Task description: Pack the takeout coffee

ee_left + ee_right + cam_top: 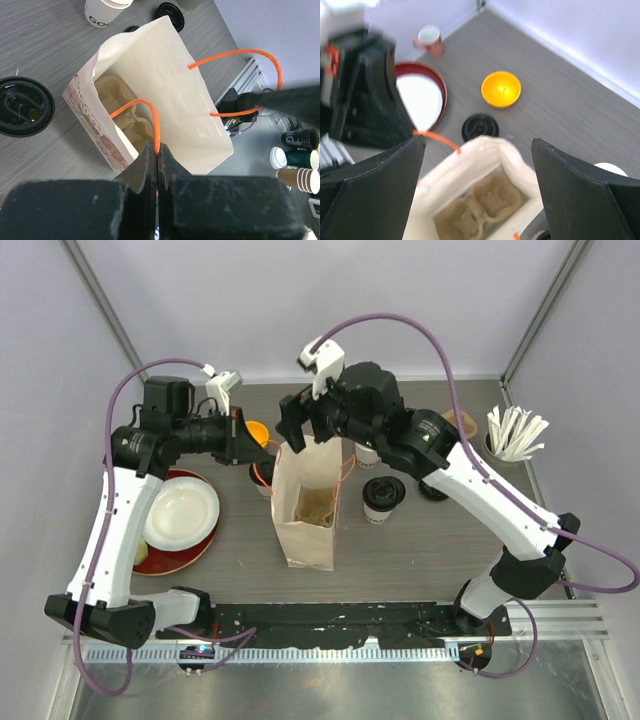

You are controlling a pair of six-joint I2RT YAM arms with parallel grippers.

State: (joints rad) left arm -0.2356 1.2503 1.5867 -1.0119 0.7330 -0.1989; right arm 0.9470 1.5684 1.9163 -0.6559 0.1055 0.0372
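Bag-holding step: your left claw [156, 148] is pinched shut on one orange handle [137, 101] of the paper bag [300, 530], while the right claw [477, 142] hangs wide and empty over its mouth. The bag holds only the brown cup tray [480, 210], no coffee yet. One lidded cup [383, 497] stands just right of the bag, and I can't place the second for sure under your right arm; next, grab the cup upright and lower it into a tray pocket.

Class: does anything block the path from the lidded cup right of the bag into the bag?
Nothing lies between the lidded cup and the paper bag. The bag's mouth is open, but the open right gripper hovers above it.
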